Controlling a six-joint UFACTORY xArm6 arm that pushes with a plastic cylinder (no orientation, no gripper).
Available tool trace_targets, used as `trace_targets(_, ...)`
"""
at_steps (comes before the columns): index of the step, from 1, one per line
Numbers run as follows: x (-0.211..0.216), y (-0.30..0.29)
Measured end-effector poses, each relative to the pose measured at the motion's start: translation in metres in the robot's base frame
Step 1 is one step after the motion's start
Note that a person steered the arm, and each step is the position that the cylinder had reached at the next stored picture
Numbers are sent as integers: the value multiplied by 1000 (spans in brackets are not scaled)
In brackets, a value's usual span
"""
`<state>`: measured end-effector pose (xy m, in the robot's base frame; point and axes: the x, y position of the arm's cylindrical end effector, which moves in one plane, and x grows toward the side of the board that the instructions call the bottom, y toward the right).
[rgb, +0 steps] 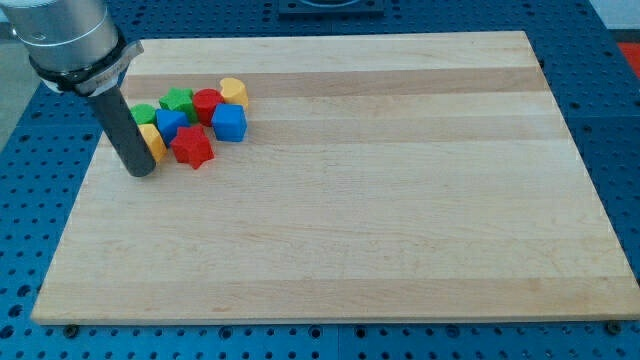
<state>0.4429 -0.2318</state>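
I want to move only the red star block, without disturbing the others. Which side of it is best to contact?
The rod cannot grip, so push. The red star block is free on its bottom and right sides; other blocks crowd its top. My tip sits at its left, beside a yellow block. Probably contact the lower-left face.

Blue perforated bench (600, 90) under wooden board (400, 200)

Block cluster (190, 120) at board's (400, 250) top-left

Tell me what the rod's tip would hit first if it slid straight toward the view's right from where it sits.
Probably the yellow block: my tip sits just left of it, maybe touching. The red star block is next in that line; depth is hard to judge.
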Motion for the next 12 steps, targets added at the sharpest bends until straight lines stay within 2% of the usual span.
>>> trace_targets(1,2,0)
trace_targets(3,8,-49)
trace_targets(5,-57,-59)
trace_targets(7,-83,-27)
trace_targets(9,-82,9)
trace_targets(11,-73,69)
trace_targets(12,-68,67)
